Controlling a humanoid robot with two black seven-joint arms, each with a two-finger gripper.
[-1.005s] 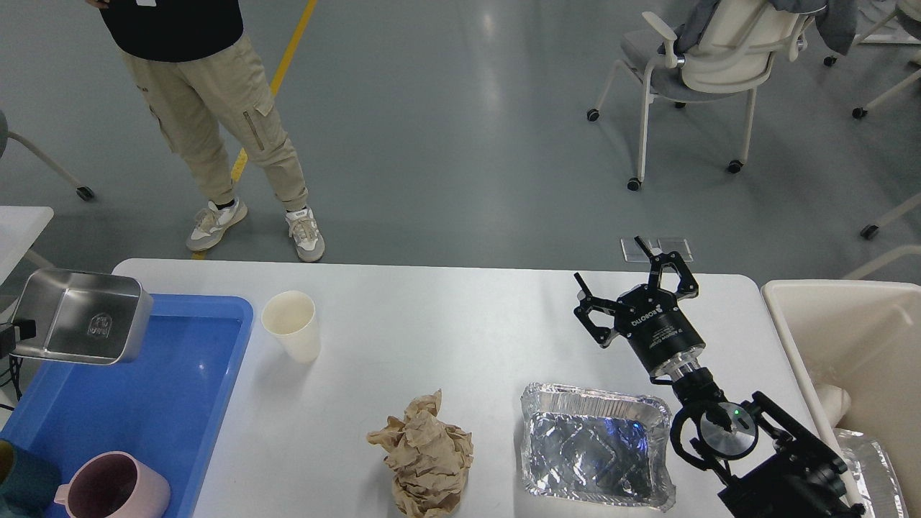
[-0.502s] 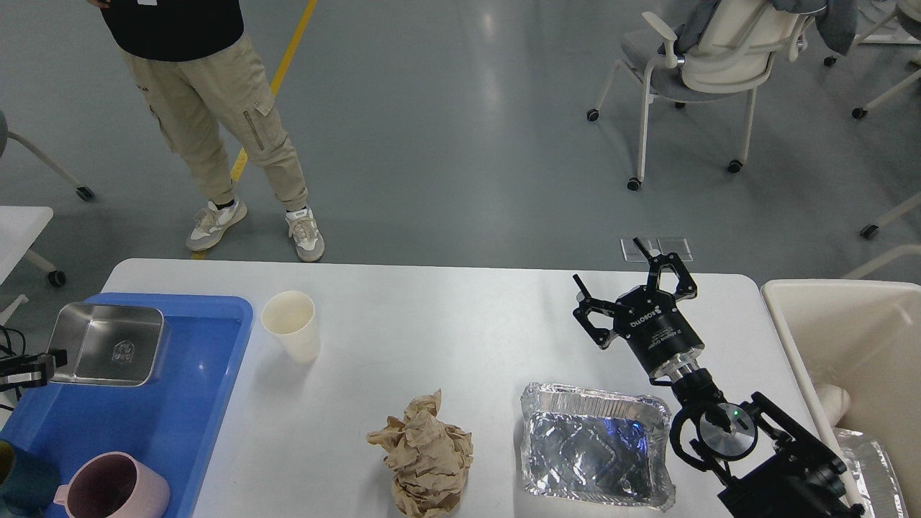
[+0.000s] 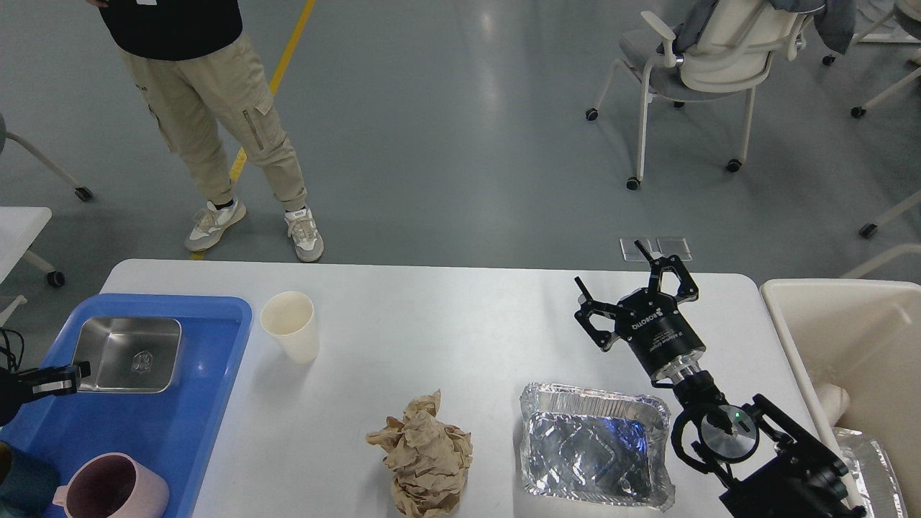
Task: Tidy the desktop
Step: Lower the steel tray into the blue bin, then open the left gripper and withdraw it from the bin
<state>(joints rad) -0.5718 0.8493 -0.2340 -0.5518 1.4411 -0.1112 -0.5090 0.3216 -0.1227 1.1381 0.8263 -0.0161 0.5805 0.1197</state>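
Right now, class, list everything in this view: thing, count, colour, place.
desktop: 1, white, centre
tray: 1, blue, left end
steel pan: 1, silver, held above tray
mug: 1, pink, tray's near end
paper cup: 1, cream, beside tray
crumpled paper: 1, brown, near edge
foil tray: 1, silver, near right
bin: 1, cream, far right
person: 1, beige trousers, beyond table
chair: 1, white, background
left gripper: 1, black, at pan's rim
right gripper: 1, black, open, above desktop
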